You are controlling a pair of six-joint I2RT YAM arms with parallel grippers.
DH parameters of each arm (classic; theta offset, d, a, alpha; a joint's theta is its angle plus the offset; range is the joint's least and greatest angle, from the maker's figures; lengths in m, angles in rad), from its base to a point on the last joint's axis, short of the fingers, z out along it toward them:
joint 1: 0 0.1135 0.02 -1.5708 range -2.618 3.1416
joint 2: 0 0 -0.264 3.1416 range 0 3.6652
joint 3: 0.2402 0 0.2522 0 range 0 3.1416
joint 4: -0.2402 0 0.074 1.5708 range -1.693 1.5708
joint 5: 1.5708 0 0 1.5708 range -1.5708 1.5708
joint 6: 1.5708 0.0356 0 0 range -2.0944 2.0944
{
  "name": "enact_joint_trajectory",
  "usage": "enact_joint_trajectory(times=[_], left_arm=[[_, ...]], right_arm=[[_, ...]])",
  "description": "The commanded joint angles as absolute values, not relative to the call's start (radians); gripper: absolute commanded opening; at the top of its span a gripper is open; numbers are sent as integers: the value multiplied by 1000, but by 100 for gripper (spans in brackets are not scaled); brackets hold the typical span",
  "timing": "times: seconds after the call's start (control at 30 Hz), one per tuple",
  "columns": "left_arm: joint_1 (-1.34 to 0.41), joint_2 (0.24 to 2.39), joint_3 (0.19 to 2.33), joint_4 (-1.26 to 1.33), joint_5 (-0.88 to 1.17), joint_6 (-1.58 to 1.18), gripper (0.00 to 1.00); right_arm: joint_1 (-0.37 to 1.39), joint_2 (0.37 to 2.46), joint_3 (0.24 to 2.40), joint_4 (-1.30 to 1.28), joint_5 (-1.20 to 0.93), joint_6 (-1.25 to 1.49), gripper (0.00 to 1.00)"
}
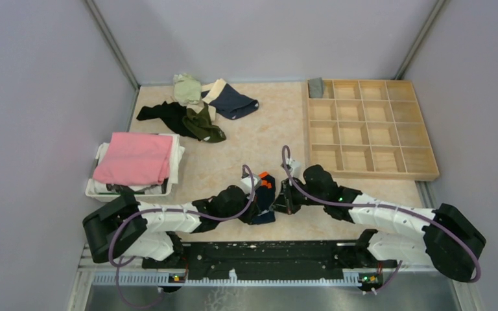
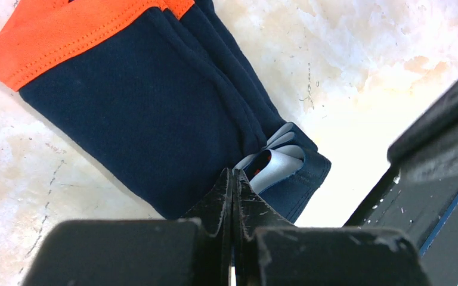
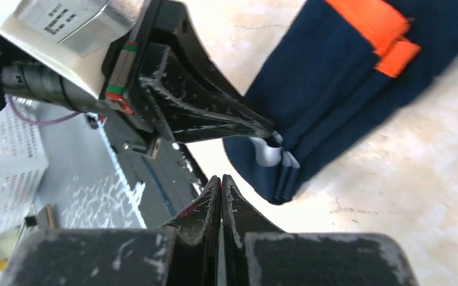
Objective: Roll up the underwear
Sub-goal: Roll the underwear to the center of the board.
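Observation:
Folded navy underwear with orange bands (image 1: 264, 196) lies on the table between my two grippers, near the front edge. In the left wrist view the underwear (image 2: 143, 101) is a long strip, and its near end shows stacked folded layers with pale grey inside. My left gripper (image 2: 233, 174) is shut, and its tips rest against that folded end; no cloth shows between the jaws. My right gripper (image 3: 221, 177) is also shut and holds nothing, its tips a little short of the same end of the underwear (image 3: 346, 71). The left gripper's fingers (image 3: 214, 119) touch the fold from the other side.
More underwear lies in a pile at the back left: olive (image 1: 205, 126), black (image 1: 162, 113), navy with a beige waistband (image 1: 233, 102). A wooden grid tray (image 1: 371, 170) at the right holds a grey roll (image 1: 316, 86). A white basket (image 1: 97, 188) with a pink cloth (image 1: 136, 157) stands at the left.

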State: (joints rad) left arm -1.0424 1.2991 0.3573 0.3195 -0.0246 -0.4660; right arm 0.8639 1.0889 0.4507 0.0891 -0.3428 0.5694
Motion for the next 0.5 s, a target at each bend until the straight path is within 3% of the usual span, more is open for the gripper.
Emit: enact_joint_trajectory(times=[0.0, 0.27, 0.47], left_arm=[[-1045, 1335, 337, 253, -25, -463, 0], [-1046, 1332, 336, 246, -24, -463, 0], [-1045, 1332, 337, 245, -23, -460, 0]], right_arm=[[881, 1183, 467, 242, -526, 581, 0], [915, 1343, 463, 368, -520, 655, 0], [917, 1390, 485, 325, -428, 647, 0]])
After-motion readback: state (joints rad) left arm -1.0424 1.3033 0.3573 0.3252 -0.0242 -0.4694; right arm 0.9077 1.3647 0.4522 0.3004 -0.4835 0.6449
